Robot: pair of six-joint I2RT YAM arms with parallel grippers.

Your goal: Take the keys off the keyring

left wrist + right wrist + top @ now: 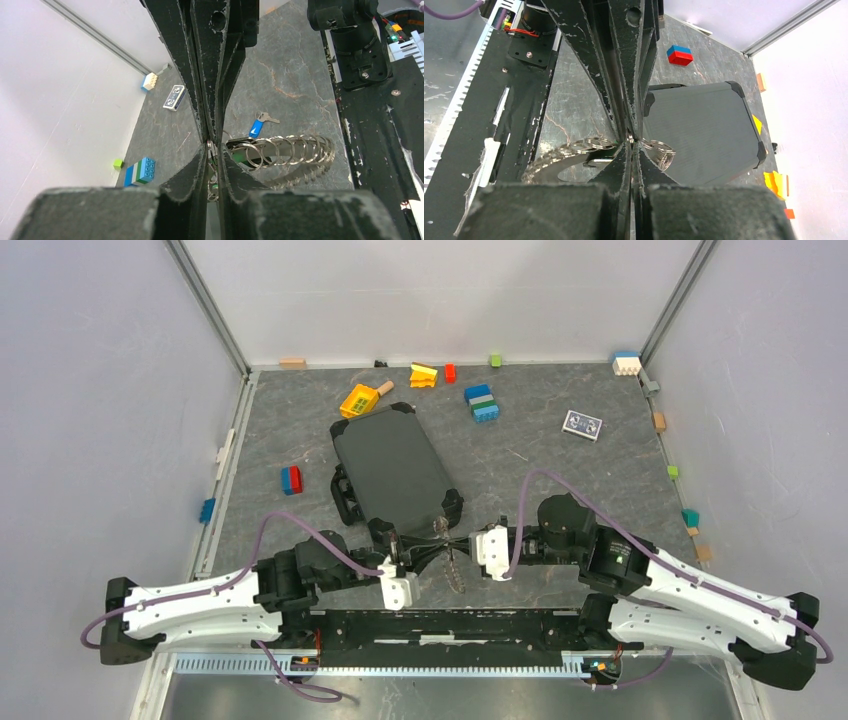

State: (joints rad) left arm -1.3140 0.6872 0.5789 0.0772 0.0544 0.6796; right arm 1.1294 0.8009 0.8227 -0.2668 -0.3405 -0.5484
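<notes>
Just off the near right corner of the dark grey case [395, 465], the keyring [280, 150] is held up off the counter [560, 500] between the two arms. The left gripper [212, 150] has its fingers pinched almost together with a thin loop of the ring between them. The right gripper [630, 141] is clamped tight on the wire from the opposite side. The metal rings hanging below form a long coil. A blue-headed key [256, 129] lies loose on the counter right of the case's near end, so some work looks done. Past the case's far end sit scattered toy bricks [482, 403], well clear. The main risk is slip, since both grips rest on thin round wire. Any twist or pull to work a key off could let the ring rotate or drop. The fingertips are nearly touching, so they could also collide or jam a key between them.
</notes>
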